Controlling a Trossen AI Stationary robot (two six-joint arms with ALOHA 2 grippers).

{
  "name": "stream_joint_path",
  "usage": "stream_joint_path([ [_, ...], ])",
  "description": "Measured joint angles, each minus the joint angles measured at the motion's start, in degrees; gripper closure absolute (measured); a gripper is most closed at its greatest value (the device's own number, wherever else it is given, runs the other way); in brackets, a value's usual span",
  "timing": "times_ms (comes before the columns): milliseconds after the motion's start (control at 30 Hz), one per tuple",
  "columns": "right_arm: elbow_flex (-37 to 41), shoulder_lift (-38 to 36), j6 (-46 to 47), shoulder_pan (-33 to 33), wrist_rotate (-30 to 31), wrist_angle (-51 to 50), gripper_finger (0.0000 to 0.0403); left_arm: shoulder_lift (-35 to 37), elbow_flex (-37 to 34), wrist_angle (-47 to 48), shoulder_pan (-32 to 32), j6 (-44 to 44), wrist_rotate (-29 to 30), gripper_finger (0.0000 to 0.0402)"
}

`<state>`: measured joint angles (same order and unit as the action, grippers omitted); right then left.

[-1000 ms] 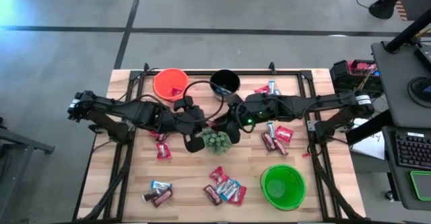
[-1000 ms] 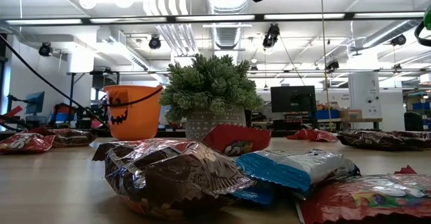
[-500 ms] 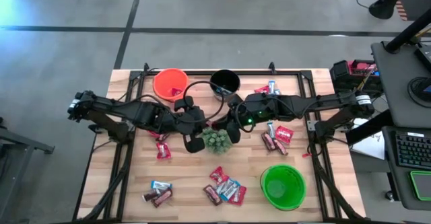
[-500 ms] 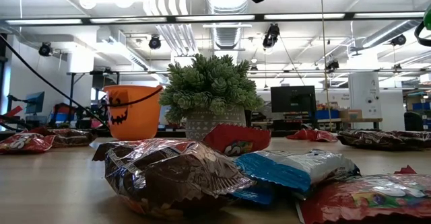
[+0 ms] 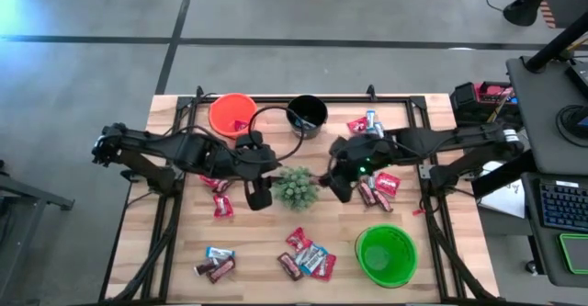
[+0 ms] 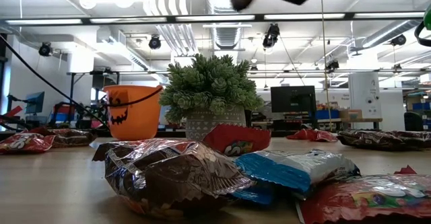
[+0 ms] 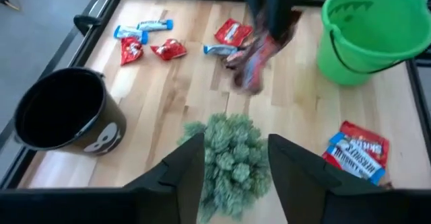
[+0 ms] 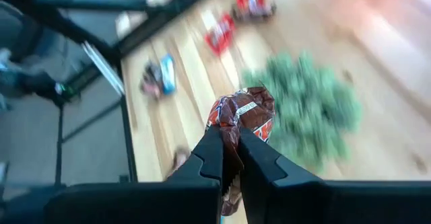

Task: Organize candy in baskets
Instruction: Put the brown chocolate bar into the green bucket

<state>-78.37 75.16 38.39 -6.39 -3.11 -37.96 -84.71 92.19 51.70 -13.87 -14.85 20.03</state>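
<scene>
One dark brown candy bar [image 8: 241, 118] is sitting pinched in the closed right gripper [image 5: 342, 188], which is now carrying it clear of the plant [image 5: 296, 187], having swung away from the black bucket [image 5: 307, 113] side. The left gripper [image 5: 258, 196], beside the plant, is spreading its fingers [image 7: 180, 177] with nothing between them. A drop seems next; open wood is lying toward the green bucket [image 5: 386, 255], while loose candy [image 5: 378, 186] is crowding the right arm's near side.
</scene>
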Motion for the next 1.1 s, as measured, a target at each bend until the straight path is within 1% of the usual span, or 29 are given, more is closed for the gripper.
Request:
stream_joint_path([
  [200,0.0,-3.8,6.8,-5.4,0.0,-12.4,0.0390,0.0,0.6,4.2,0.0,0.0,0.0,0.0250],
  [333,0.0,-5.2,12.4,-10.3,0.1,-17.6,0.0390,0.0,0.5,5.8,0.0,0.0,-0.1,0.0255],
  [500,0.0,-5.5,19.5,-16.9,0.5,-20.0,0.0390,0.0,0.4,6.1,0.0,-0.1,-2.8,0.0259],
  [700,0.0,-5.3,29.6,-25.3,0.1,-24.0,0.0390,0.0,0.6,6.2,0.0,-0.6,-3.3,0.0259],
  [833,0.0,-5.3,34.7,-30.1,0.1,-24.5,0.0390,0.0,0.6,6.1,0.0,-0.7,-5.3,0.0259],
  [1100,0.0,-5.3,39.0,-34.1,0.5,-24.5,0.0390,0.0,0.6,5.9,0.0,-1.2,-9.1,0.0259],
])
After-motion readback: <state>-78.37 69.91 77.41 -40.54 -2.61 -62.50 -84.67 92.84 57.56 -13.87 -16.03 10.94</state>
